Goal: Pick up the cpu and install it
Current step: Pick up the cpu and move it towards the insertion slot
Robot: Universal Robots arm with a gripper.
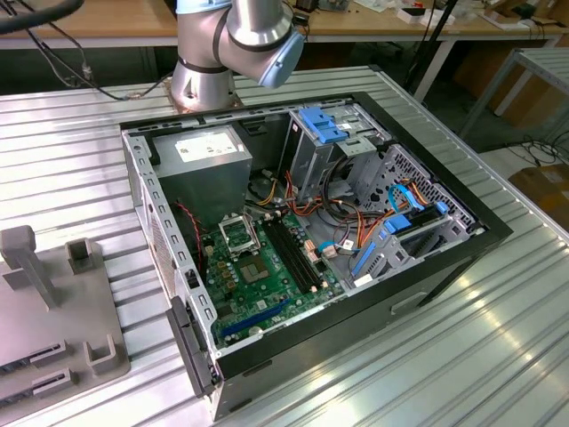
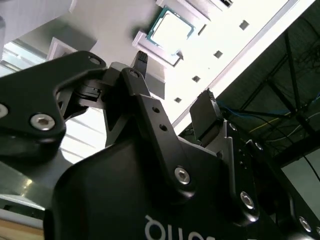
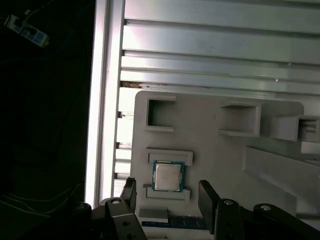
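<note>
The cpu [image 3: 167, 176], a small square chip with a silver-grey top and a green rim, lies flat between two raised ledges of a grey fixture plate [image 3: 210, 150]. In the second wrist view the cpu [image 2: 171, 29] sits beyond the fingertips. My gripper [image 3: 168, 196] hangs over it, open, with one black finger [image 3: 129, 192] on each side of the chip and apart from it. Nothing is between the fingers of the gripper [image 2: 174, 86]. In the exterior view the black-framed socket [image 1: 238, 236] sits on the green motherboard [image 1: 267, 276] inside the open computer case.
The grey fixture plate [image 1: 53, 302] with upright blocks lies on the ribbed metal table at the exterior view's left. The case [image 1: 311, 222] holds a power supply [image 1: 204, 156], drive cages and loose cables. The arm's base [image 1: 209, 71] stands behind the case.
</note>
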